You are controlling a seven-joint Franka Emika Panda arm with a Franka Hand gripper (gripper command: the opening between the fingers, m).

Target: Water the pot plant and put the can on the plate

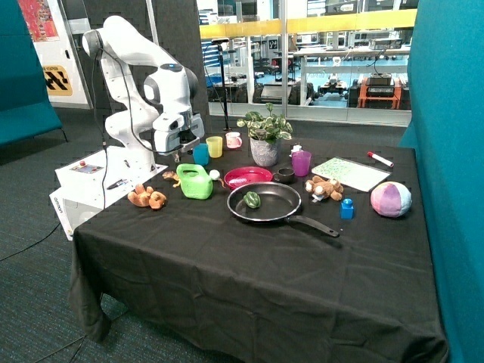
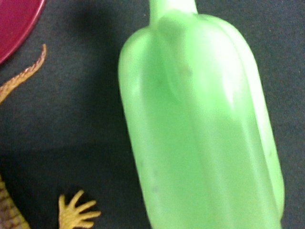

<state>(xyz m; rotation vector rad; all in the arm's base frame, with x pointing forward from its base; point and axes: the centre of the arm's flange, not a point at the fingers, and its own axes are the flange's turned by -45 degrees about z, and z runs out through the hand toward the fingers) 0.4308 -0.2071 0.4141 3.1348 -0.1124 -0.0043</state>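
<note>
The lime-green can [image 1: 195,182] stands on the black tablecloth, just beside the red-pink plate [image 1: 248,177]. It fills the wrist view [image 2: 200,129], seen from close above, with an edge of the plate [image 2: 14,19] in one corner. My gripper [image 1: 178,158] hangs just above and behind the can, near the blue cup. The pot plant [image 1: 265,140], with green-and-white leaves in a grey pot, stands behind the plate.
A black frying pan [image 1: 265,203] holding a green item lies in front of the plate. A blue cup [image 1: 200,154], yellow cup [image 1: 215,147] and pink cup [image 1: 234,140] stand behind the can. An orange toy lizard [image 2: 24,76] lies beside the can. A small dark bowl [image 1: 285,175] is close by.
</note>
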